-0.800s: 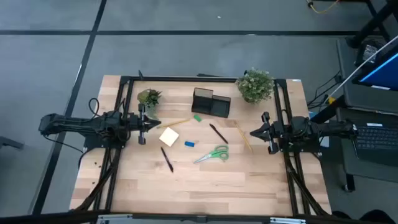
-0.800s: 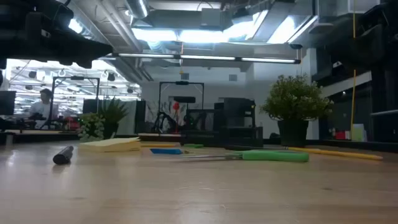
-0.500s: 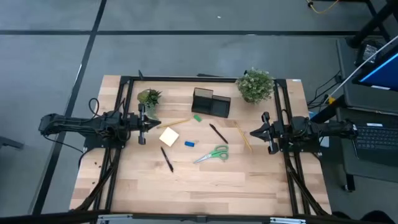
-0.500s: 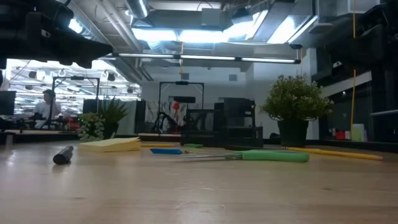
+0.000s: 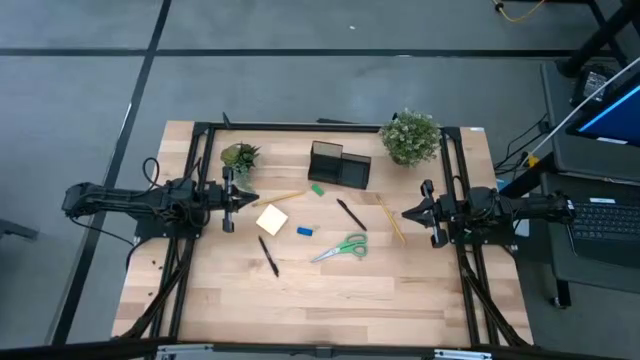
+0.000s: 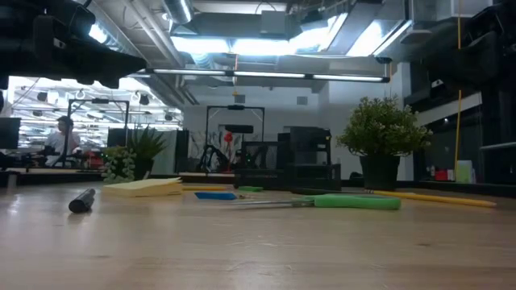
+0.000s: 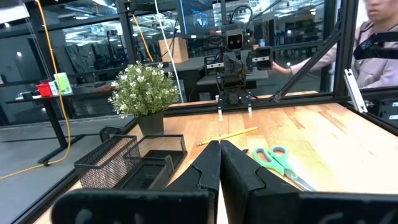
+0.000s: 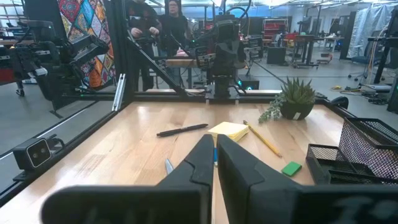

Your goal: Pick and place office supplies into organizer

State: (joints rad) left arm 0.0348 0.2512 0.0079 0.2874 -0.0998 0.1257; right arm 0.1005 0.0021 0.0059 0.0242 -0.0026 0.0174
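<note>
My left pincer [image 5: 247,198], pressed together and empty, sits at the bench's [image 5: 330,295] left edge. The square yellow sticky-note pad [image 5: 271,219] lies just ahead; my right pincer [image 5: 407,212], likewise closed, sits farther off.

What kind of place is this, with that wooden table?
Probably a robotics lab or workshop: two robot arms flank the table, exposed ceiling ducts run overhead, and more equipment racks stand behind.

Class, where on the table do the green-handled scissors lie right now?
In the high view the green-handled scissors lie flat on the table's right half, right of the blue eraser and just below a black pen.
</note>
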